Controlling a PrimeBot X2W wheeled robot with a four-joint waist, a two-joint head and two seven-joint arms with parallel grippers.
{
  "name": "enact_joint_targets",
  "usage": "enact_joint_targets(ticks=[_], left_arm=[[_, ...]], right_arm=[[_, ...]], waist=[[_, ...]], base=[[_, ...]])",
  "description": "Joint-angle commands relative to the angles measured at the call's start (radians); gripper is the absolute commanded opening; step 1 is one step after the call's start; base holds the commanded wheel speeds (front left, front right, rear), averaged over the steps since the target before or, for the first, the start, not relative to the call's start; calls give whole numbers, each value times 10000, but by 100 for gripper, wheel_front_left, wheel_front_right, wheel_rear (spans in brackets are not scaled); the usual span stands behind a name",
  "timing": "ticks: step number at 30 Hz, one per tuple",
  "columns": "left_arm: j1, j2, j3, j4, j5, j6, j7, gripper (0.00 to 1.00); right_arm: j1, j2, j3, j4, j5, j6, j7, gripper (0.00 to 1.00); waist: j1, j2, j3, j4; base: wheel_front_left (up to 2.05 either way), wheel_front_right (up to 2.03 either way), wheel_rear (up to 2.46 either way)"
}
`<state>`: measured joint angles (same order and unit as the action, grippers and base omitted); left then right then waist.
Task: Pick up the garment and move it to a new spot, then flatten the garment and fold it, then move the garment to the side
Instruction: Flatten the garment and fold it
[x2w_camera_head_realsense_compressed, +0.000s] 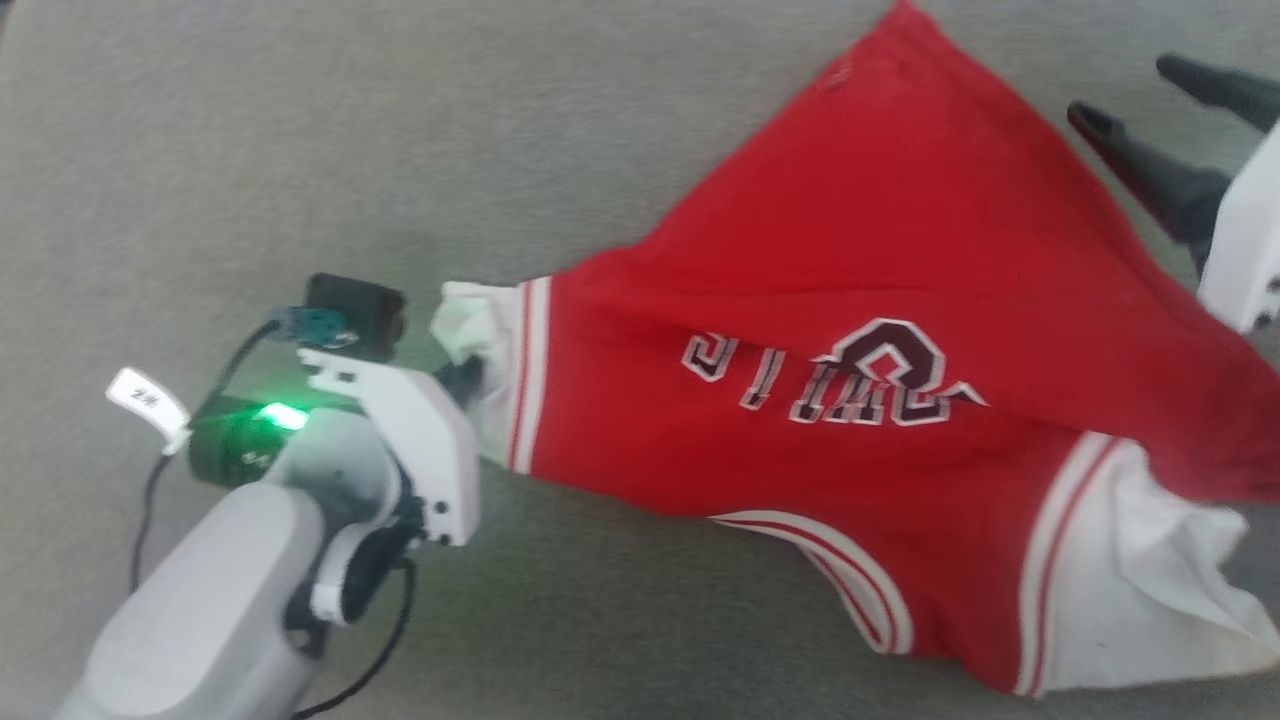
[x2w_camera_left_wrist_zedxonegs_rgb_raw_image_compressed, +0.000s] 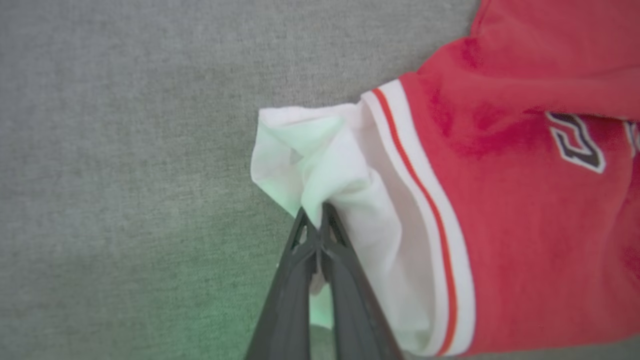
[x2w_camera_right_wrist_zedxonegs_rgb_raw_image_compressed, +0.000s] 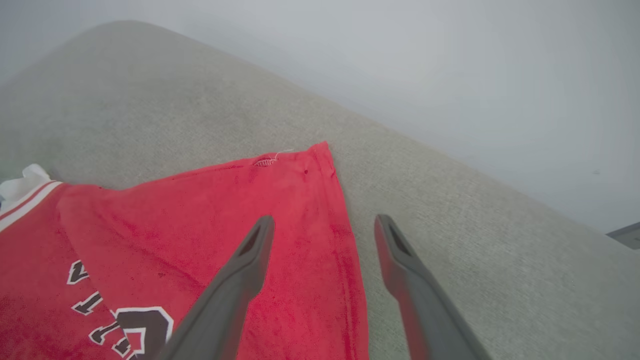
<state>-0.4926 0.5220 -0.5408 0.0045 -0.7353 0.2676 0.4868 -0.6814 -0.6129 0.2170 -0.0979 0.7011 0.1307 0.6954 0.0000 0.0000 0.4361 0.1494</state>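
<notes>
**Left tool clamped on sleeve, right tool released**

The left tool (x2w_camera_left_wrist_zedxonegs_rgb_raw_image_compressed: 315, 222) was clenched on the white sleeve (x2w_camera_left_wrist_zedxonegs_rgb_raw_image_compressed: 320, 165) of the garment (x2w_camera_head_realsense_compressed: 900, 300). The right tool (x2w_camera_right_wrist_zedxonegs_rgb_raw_image_compressed: 325, 225) was released, its fingers spread at the garment's red edge. The garment lay creased on a grey woven surface (x2w_camera_head_realsense_compressed: 300, 120) bounded by a pale wall (x2w_camera_right_wrist_zedxonegs_rgb_raw_image_compressed: 500, 75). Its black, white-outlined lettering (x2w_camera_head_realsense_compressed: 840, 380) was folded and only partly legible. A white tag (x2w_camera_head_realsense_compressed: 147, 400) by the left arm was too blurred to read.
</notes>
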Motion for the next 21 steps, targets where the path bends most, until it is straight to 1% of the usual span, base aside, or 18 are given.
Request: enact_joint_targets(ticks=[1, 5, 6, 13, 14, 17, 21], left_arm=[[-256, -216, -153, 61, 86, -97, -78, 0], [-598, -737, -531, 321, 176, -372, -176, 0], [-598, -737, -531, 321, 176, -372, -176, 0], [-1058, -1638, -1107, 907, 241, -795, -452, 0], [-1120, -1841, -1207, 1068, 229, -878, -545, 0], [-1208, -2091, -1343, 1287, 211, -983, -651, 0], [-1214, -2287, -1421, 1566, 145, -1063, -777, 0]], right_arm=[[-674, -163, 367, 637, 120, -3, 43, 100], [-1943, -639, 1348, 2048, 359, -6, 358, 100], [-1943, -639, 1348, 2048, 359, -6, 358, 100], [-3758, -1163, 2875, 4391, 627, -3, 1099, 100], [-4133, -1194, 3240, 4967, 772, -3, 1332, 100], [-4403, -1272, 3816, 5896, 966, -5, 1978, 100], [-3985, -1159, 4821, 7038, 1322, -8, 3235, 100]], waist=[[0, 0, 260, 657], [0, 0, 490, 1531], [0, 0, 490, 1531], [0, 0, 932, 2878], [0, 0, 1050, 3171], [0, 0, 1197, 3493], [0, 0, 1300, 3707]], base=[[0, 0, 0], [0, 0, 0], [0, 0, 0], [0, 0, 0], [0, 0, 0], [0, 0, 0], [0, 0, 0]])
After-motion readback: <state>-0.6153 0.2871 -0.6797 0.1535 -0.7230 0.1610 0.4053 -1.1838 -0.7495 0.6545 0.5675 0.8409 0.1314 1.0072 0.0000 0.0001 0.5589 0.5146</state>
